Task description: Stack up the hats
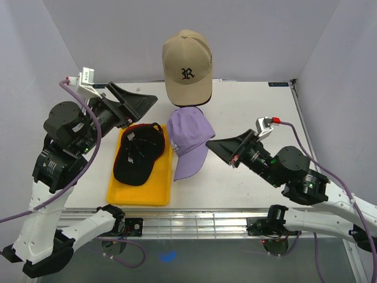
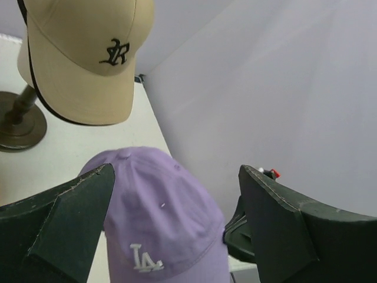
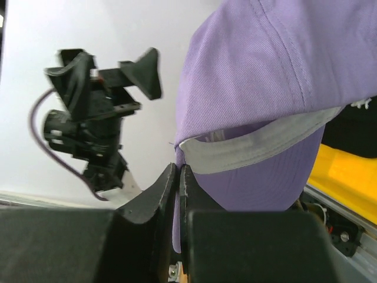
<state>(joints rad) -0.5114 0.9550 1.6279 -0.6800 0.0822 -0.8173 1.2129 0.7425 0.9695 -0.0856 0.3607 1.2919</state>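
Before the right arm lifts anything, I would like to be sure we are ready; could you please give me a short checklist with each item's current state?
1. Right gripper shut on the lavender cap's brim: ok, a purple sliver shows between its closed fingers.
2. How deep that pinch reaches: cannot tell.
3. Left gripper open and holding nothing: ok.
4. Black cap lying in the yellow tray: ok.
5. Lavender cap apart from the tan cap on the stand: ok, the left wrist view shows table between them.
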